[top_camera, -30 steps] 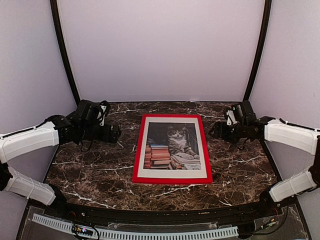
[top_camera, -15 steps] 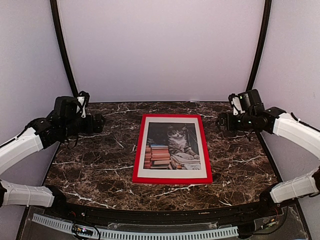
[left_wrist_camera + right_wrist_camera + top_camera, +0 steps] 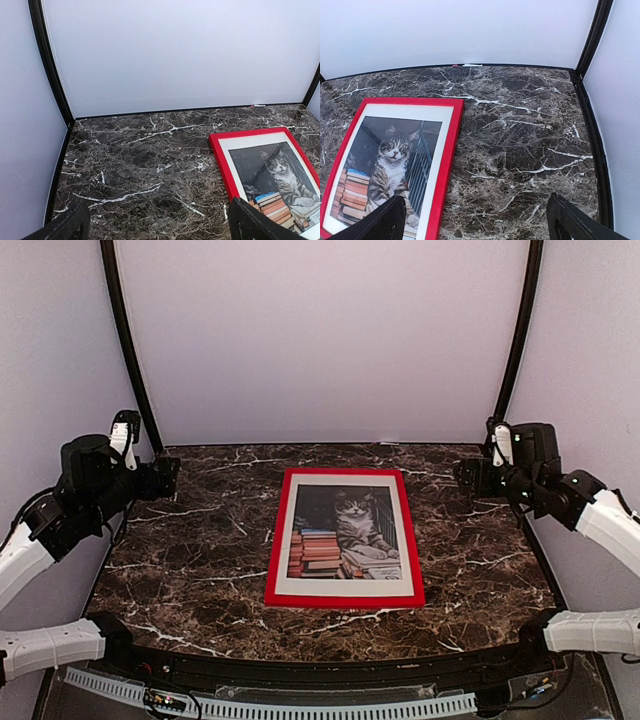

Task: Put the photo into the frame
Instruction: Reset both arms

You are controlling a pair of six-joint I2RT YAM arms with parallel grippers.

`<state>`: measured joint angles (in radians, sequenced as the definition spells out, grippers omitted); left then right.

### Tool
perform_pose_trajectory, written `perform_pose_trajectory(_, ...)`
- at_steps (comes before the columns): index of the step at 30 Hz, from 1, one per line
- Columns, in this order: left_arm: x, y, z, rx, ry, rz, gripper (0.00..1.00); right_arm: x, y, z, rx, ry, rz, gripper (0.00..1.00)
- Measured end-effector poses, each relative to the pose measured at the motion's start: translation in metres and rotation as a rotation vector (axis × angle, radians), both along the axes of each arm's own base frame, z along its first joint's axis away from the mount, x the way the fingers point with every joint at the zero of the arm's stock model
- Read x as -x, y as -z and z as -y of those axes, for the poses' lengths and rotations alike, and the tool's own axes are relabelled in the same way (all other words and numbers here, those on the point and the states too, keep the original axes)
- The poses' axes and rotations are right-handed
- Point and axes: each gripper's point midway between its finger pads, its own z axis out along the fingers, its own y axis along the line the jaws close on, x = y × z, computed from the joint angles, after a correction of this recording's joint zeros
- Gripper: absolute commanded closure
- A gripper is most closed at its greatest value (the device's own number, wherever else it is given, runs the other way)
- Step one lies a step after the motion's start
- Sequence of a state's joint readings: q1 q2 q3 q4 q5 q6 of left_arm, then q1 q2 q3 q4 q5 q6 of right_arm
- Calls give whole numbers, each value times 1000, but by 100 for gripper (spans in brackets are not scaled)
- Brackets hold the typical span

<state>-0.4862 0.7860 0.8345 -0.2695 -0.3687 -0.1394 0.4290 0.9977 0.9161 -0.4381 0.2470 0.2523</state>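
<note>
The red frame (image 3: 276, 550) lies flat, face up, in the middle of the dark marble table (image 3: 190, 570). Inside it, behind a white mat, sits the photo (image 3: 345, 535) of a cat on stacked books. My left gripper (image 3: 165, 476) hangs open near the left wall, well clear of the frame, with nothing between its fingers. My right gripper (image 3: 466, 478) hangs open by the right wall, also empty. The left wrist view has the frame (image 3: 220, 160) and photo (image 3: 280, 170) at lower right, beyond the left gripper (image 3: 160, 227). In the right wrist view the frame (image 3: 447, 165) and photo (image 3: 390, 160) lie left of the right gripper (image 3: 477, 222).
White walls close the table in on three sides, with black curved posts (image 3: 125, 350) at the back corners. A black rail (image 3: 300, 670) runs along the near edge. Marble surface shows on both sides of the frame.
Both arms have drawn back from the frame's sides, outward and upward toward the side walls. The frame and photo have not moved.
</note>
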Motion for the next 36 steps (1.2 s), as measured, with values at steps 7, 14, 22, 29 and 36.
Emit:
perform_pose_trajectory(7, 9, 21, -8, -23, -12, -3, 1, 21, 2, 20, -2, 49, 75, 1)
perform_pose_trajectory(14, 14, 15, -10, -7, -6, 40, 1, 21, -13, 23, -19, 63, 133, 1)
perform_pose_trajectory(22, 13, 13, -10, -6, -5, 51, 1, 19, -10, 22, -15, 61, 124, 1)
perform_pose_trajectory(29, 13, 13, -10, -9, -4, 51, 1, 19, -10, 22, -14, 60, 125, 1)
perform_pose_trajectory(36, 13, 13, -10, -9, -4, 51, 1, 19, -10, 21, -14, 56, 124, 1)
